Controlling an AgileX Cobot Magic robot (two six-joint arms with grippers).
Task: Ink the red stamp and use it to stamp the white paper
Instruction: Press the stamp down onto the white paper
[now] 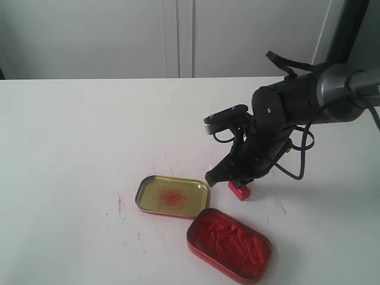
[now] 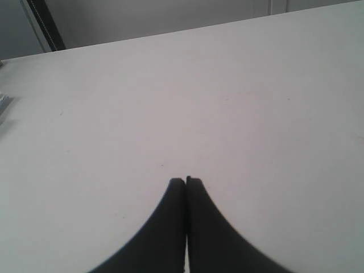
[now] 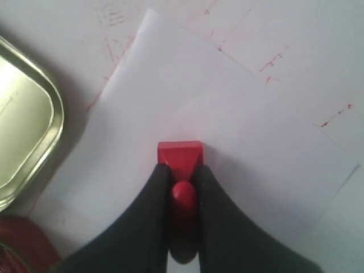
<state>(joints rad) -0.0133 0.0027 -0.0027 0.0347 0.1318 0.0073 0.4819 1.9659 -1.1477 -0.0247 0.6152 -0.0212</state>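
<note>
The red stamp (image 3: 180, 152) is a small red block with a narrow handle. My right gripper (image 3: 182, 169) is shut on that handle. The stamp's square base rests on the white paper (image 3: 256, 142), near the middle of the sheet. In the exterior view the stamp (image 1: 239, 190) stands under the right gripper (image 1: 235, 180), just right of the tin lid. The red tin of ink paste (image 1: 230, 243) lies open in front of it. My left gripper (image 2: 186, 181) is shut on nothing above bare table and does not appear in the exterior view.
The open gold tin lid (image 1: 172, 197), smeared red inside, lies left of the stamp and touches the ink tin. In the right wrist view the lid (image 3: 23, 114) lies close beside the paper's edge. Red ink marks (image 1: 121, 203) dot the white table.
</note>
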